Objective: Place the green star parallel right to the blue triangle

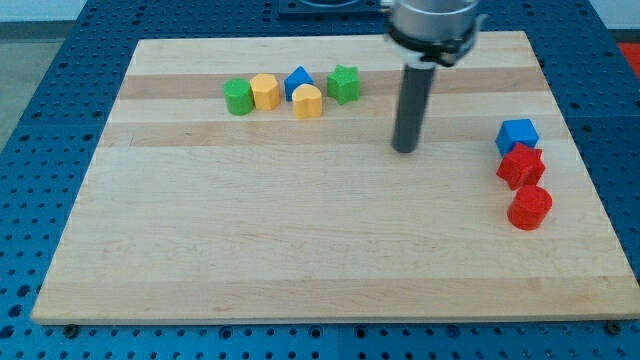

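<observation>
The green star (pixel 344 84) sits near the view's top, just right of the blue triangle (pixel 298 79), close beside it with a small gap. My tip (pixel 405 150) rests on the wooden board (pixel 300 240), to the right of and below the green star, apart from every block.
A green round block (pixel 238 96), a yellow block (pixel 265 91) and another yellow block (pixel 308 101) cluster by the blue triangle. At the view's right stand a blue cube (pixel 517 135), a red star (pixel 521 165) and a red round block (pixel 529 208).
</observation>
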Available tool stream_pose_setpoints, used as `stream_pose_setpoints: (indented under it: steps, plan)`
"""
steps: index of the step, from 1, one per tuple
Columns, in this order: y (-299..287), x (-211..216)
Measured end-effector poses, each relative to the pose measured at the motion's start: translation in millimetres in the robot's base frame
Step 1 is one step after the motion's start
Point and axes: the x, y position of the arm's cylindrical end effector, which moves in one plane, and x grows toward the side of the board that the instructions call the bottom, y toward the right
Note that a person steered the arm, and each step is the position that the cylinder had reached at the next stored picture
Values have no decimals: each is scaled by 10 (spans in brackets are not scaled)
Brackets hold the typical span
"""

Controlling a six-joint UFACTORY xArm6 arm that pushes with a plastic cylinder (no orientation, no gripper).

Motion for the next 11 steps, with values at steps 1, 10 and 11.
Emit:
stream_pose_setpoints:
  steps: [1, 10, 11]
  plan:
    - [-442, 0]
    - [112, -980]
    - [414, -866]
